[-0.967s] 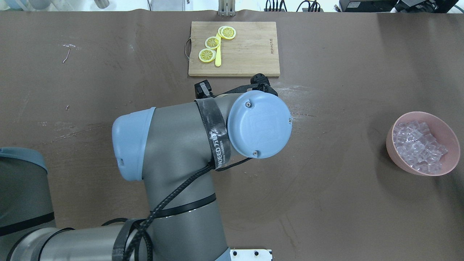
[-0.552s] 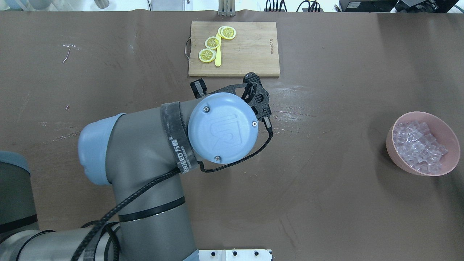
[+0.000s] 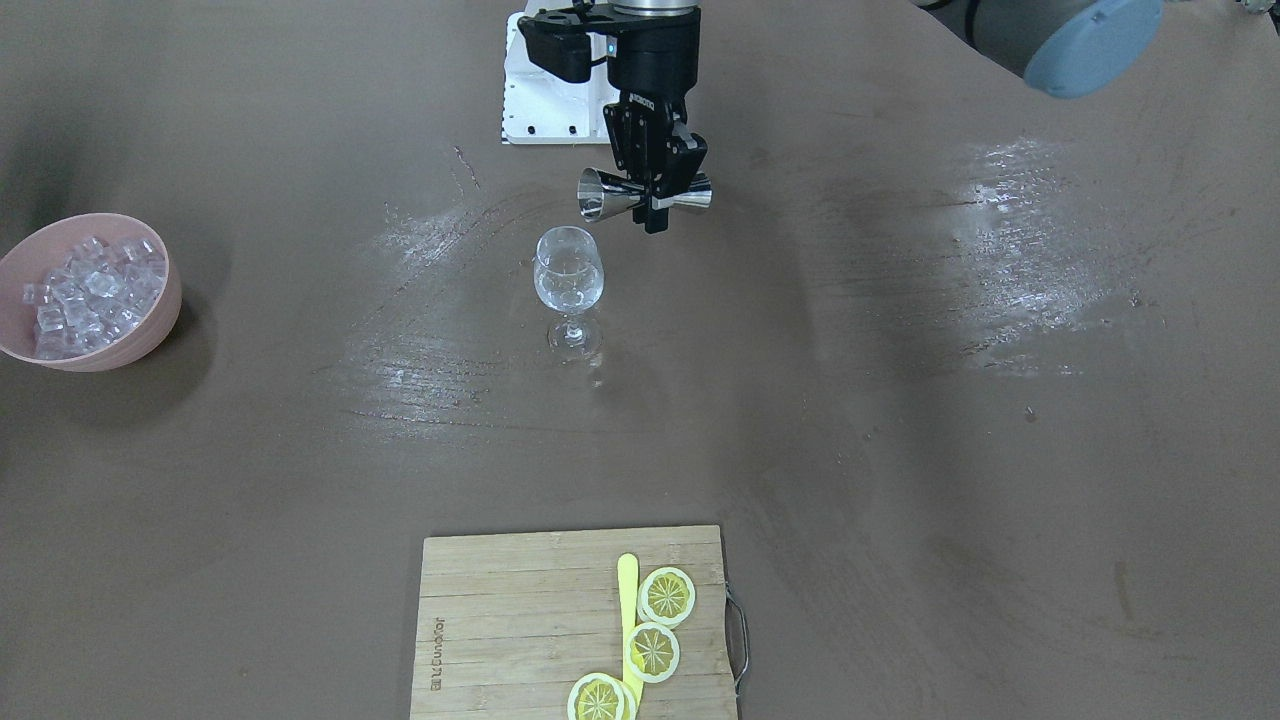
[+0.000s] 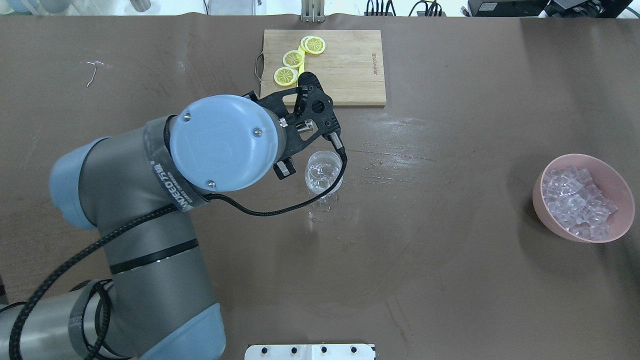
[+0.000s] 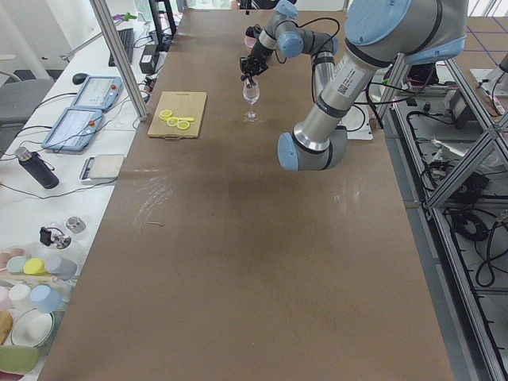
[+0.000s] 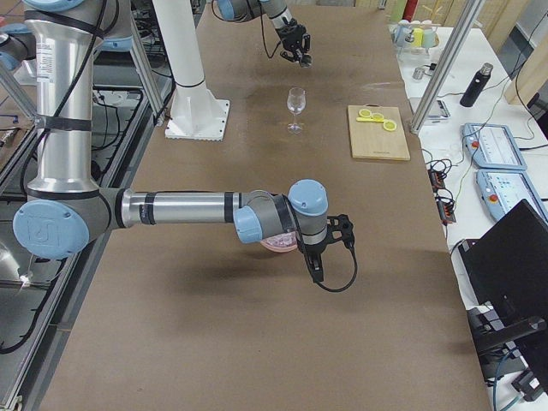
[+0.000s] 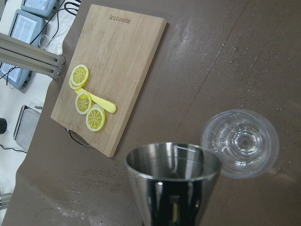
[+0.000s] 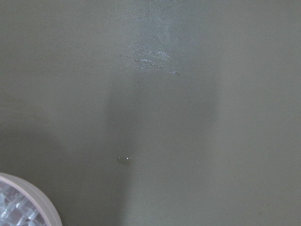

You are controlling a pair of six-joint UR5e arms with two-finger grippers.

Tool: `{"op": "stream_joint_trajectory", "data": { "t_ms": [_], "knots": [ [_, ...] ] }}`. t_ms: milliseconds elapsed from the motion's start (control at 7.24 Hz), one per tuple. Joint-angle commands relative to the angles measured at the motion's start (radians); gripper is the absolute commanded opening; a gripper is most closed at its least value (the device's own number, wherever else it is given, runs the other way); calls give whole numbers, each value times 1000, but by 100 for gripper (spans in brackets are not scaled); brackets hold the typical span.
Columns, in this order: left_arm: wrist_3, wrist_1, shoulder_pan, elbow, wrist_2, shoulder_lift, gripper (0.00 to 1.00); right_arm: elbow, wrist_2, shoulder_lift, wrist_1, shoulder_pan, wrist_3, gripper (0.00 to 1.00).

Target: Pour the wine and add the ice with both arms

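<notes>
My left gripper [image 3: 655,205] is shut on a steel jigger [image 3: 645,194] that lies on its side, above and just behind the clear wine glass [image 3: 568,285]. In the left wrist view the jigger [image 7: 173,183] has its open mouth beside the glass's rim [image 7: 240,148]. The glass [image 4: 324,175] stands upright mid-table. The ice [image 4: 575,200] fills a pink bowl [image 4: 620,210] at the right. My right gripper [image 6: 315,257] hangs by that bowl, seen only from the side, so I cannot tell whether it is open or shut. The bowl's rim [image 8: 28,197] shows in the right wrist view.
A bamboo cutting board [image 4: 345,65] with four lemon slices [image 4: 293,59] and a yellow knife lies at the far edge, beyond the glass. The left arm's elbow [image 4: 222,142] hangs over the table left of the glass. A white pedestal [image 3: 545,95] stands at the robot's side.
The left arm has swung to the left in the overhead view. The wine glass, hidden under the wrist before, now shows beside it.
</notes>
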State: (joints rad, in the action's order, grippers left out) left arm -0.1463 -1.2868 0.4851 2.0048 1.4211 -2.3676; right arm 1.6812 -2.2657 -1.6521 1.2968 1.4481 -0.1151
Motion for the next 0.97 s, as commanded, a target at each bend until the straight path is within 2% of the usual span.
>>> {"op": "stream_joint_trajectory", "data": {
  "t_ms": [0,276,829],
  "knots": [
    [-7,-159,74,2,85,100,0,0,0,0,-1,0,0,100],
    [-146,-267,140,2,198,183,0,3,0,0,-1,0,0,100],
    [-355,-602,274,-7,326,471,0,67,-34,-2,-2,-9,-84,100]
  ]
}}
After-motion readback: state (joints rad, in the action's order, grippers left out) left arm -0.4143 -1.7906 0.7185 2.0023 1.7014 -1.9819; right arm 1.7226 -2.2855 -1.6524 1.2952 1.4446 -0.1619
